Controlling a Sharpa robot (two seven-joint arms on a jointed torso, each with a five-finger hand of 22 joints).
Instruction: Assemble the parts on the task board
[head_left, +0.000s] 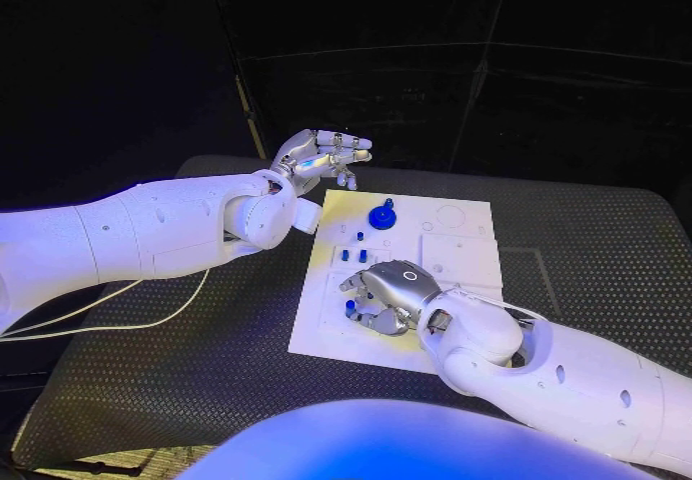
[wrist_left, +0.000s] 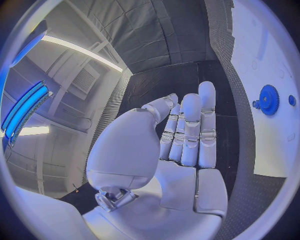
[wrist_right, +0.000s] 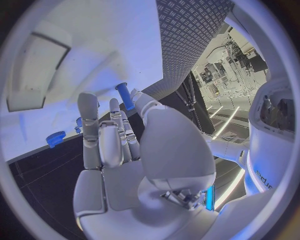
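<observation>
- Black walls stand behind a black table (head_left: 173, 360) with a bumpy mat on top.
- The two white arms are the biggest things. The left arm comes in from 9 o'clock. The right arm comes in from 5 o'clock.
- The board (head_left: 433, 250) is a white plate in the middle of the table. It has flat square shapes and little round holes on it.
- The left hand (head_left: 320, 155) is up at about 11 o'clock from the board's middle, just past the board's far left corner. It hangs over the black mat, not over the board. In the left wrist view its fingers (wrist_left: 190, 130) are straight and side by side, with the thumb apart, and it holds nothing.
- The right hand (head_left: 387, 296) is over the near half of the board, palm down. Its fingers are bent down toward the plate. In the right wrist view the fingers (wrist_right: 106, 135) point at the board with a blue peg between them and the thumb. I cannot tell if the tips touch the plate.
- A blue gear (head_left: 382, 216) sits on the far part of the board, at about 11 o'clock from the middle. It is near the left hand but not touching it. The left wrist view shows the gear (wrist_left: 269, 99) too.
- Small blue pegs (head_left: 361, 236) stand at about 6 o'clock from the gear, between the gear and the right hand. One peg (wrist_right: 124, 95) shows just past the right fingertips.
</observation>
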